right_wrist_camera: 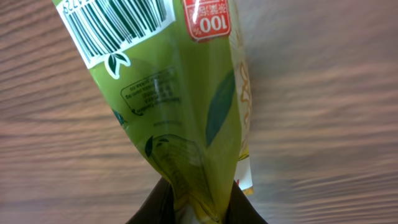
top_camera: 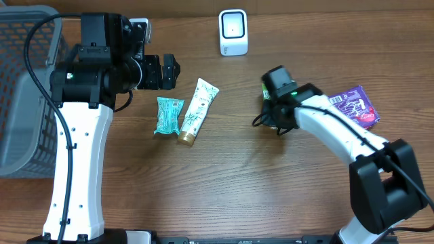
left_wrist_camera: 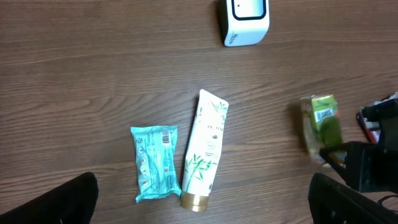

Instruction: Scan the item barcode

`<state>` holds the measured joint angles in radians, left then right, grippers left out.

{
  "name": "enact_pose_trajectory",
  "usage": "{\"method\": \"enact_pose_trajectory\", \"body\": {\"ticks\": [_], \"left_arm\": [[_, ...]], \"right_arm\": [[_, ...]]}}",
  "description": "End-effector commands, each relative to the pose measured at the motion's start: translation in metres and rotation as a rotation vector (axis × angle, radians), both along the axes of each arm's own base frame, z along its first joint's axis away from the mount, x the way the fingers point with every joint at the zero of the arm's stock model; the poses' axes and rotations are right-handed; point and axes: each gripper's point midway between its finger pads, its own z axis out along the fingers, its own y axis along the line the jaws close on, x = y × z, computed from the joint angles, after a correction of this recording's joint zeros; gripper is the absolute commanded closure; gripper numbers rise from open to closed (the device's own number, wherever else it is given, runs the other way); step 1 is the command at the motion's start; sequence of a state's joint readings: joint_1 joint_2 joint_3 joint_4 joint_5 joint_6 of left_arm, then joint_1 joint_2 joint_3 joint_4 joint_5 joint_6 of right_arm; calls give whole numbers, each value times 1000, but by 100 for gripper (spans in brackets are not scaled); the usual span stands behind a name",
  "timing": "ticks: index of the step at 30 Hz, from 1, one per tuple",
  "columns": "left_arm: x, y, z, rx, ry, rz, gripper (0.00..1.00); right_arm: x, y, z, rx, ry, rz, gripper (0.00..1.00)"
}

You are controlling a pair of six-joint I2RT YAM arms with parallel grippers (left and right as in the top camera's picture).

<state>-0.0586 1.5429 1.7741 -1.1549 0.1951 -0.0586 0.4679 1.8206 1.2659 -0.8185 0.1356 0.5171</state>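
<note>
Right pincer pinches the green packet by its end, barcode showing, in front of the white scanner; left pincer is spread wide and hangs left of the scanner.

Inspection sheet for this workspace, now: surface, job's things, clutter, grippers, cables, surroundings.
Surface: wooden table, no spills seen.
Job's things: green packet, barcode facing the right wrist camera; white scanner near the far edge.
Clutter: teal packet and white tube side by side; purple packet at right.
Grippers: left gripper open, empty; right gripper shut on the green packet.
Cables: black cable loops over the left arm, clear of the items.
Surroundings: grey basket at left.
</note>
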Motion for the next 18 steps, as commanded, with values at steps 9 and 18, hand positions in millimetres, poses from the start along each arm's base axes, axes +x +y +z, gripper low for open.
{"method": "enact_pose_trajectory", "body": {"ticks": [9,18], "left_arm": [[1,-2,4,-16,-6,7,0],[1,-2,4,-16,-5,7,0]], "right_arm": [[-9,2,-17,-466,-73,237,67],[-31,40,-24,-275,39,338,41]]}}
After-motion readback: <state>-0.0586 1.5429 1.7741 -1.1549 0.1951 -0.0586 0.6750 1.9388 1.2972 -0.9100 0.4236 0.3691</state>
